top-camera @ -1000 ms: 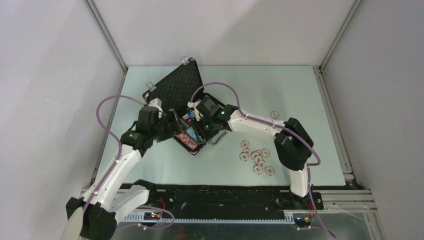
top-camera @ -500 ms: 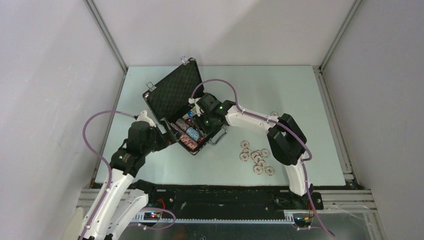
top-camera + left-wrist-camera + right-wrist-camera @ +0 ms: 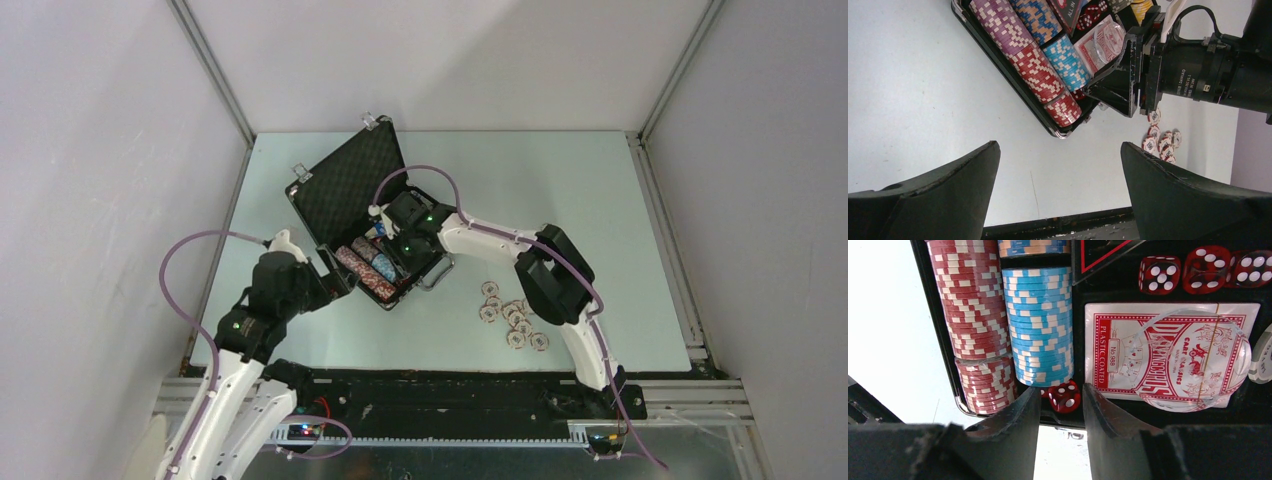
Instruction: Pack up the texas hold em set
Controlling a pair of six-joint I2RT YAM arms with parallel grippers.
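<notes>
Left of the middle of the desk (image 3: 560,180), toward ten o'clock in the top view, the black case (image 3: 350,190) is seen lying open, with its foam-lined lid raised on the eleven o'clock side. Inside the base, red chips (image 3: 975,305) and blue chips (image 3: 1040,325) are packed in rows. Beside them at three o'clock a card deck (image 3: 1118,355) is laid flat under a clear round disc (image 3: 1198,360), and more dice (image 3: 1208,267) are lodged at twelve o'clock of the deck. A silver handle (image 3: 437,272) is seen on the case's four o'clock edge.

The right gripper (image 3: 1062,410) is lowered into the base and blocks much of it from above. Its jaws are set narrowly apart with a single red die (image 3: 1064,396) between the fingertips; whether the die is pinched cannot be told.

At seven o'clock of the case the left gripper (image 3: 1060,170) is held spread wide above bare desk, with nothing in it.

Further out, at four o'clock of the case, loose chips (image 3: 513,315) are scattered in a small cluster beside the right arm. The desk is enclosed by pale walls (image 3: 100,150).
</notes>
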